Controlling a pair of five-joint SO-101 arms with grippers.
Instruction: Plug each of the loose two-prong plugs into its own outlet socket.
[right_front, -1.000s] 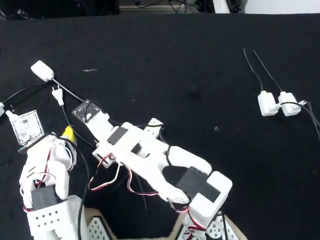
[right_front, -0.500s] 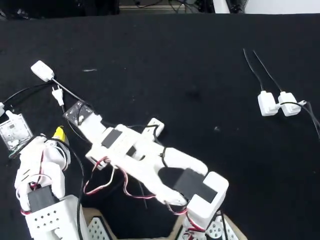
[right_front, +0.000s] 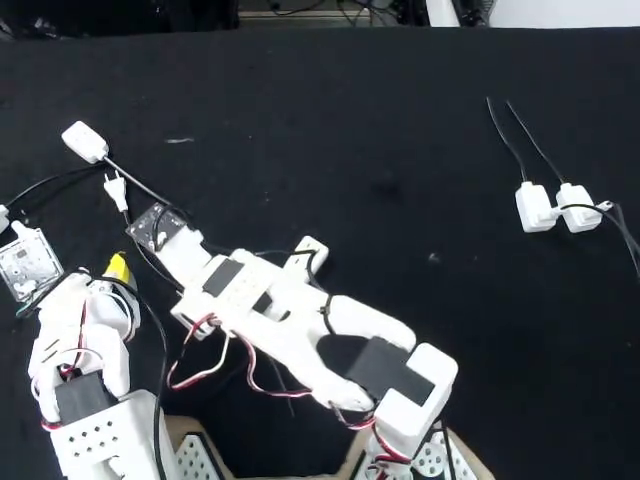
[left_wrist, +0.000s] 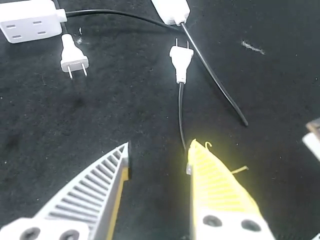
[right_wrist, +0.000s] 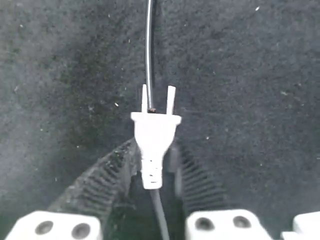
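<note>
right gripper (right_wrist: 153, 146): in the high view its fingers sit under the wrist board (right_front: 155, 228), hidden.
plug not yet gripped: its grey cord runs back between the part-open fingers and is cut off at the frame edge.
black cord (right_wrist: 148, 45): disappears behind the prongs, and the far end is cropped.
left gripper (left_wrist: 158, 146): the parted fingers are cropped at their bases. From above, one yellow finger (right_front: 118, 266) peeks from under the wrist.
outlet strip (left_wrist: 27, 20): cropped at the corner.
white adapter (left_wrist: 171, 9): cropped, face unreadable.
edge sliver (left_wrist: 312, 135): too little to identify.
far white blocks (right_front: 537, 205): too small to tell plug from socket.
left-edge white piece (right_front: 3, 215): cut by the edge.
</note>
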